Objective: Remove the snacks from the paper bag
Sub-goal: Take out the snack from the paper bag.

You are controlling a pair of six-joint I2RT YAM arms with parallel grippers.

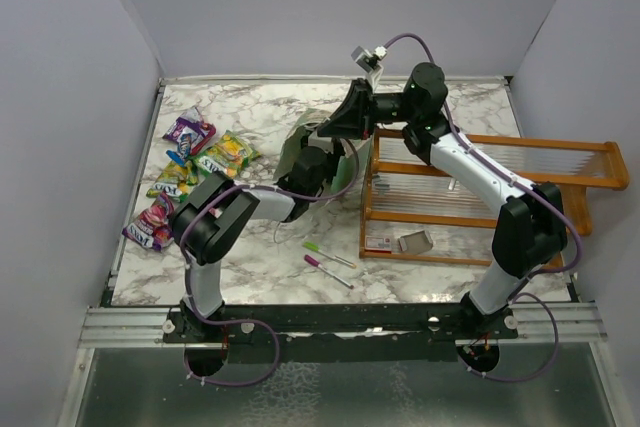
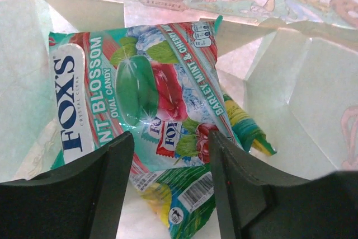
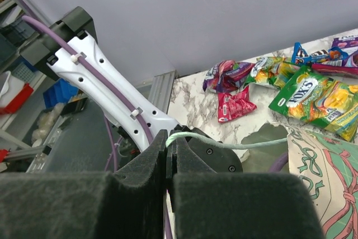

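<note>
The paper bag (image 1: pixel 296 147) lies tipped on the marble table, its mouth toward the arms. My left gripper (image 2: pixel 170 158) is inside it, open, its black fingers (image 2: pixel 112 183) straddling the lower edge of a teal Fox's candy packet (image 2: pixel 140 93). That packet rests on a green-yellow packet (image 2: pixel 187 197). My right gripper (image 3: pixel 170 145) is shut on the bag's pale string handle (image 3: pixel 224 145), holding it up beside the bag (image 3: pixel 324 177). Several snacks (image 1: pixel 228 154) lie loose on the table at the left, among them a green Fox's packet (image 3: pixel 316 96) and a pink one (image 3: pixel 235 106).
An orange wooden rack (image 1: pixel 480 197) stands right of the bag, under my right arm. Two thin pens (image 1: pixel 328 263) lie in front of the bag. The loose packets reach close to the table's left edge (image 1: pixel 135 217). Grey walls enclose the table.
</note>
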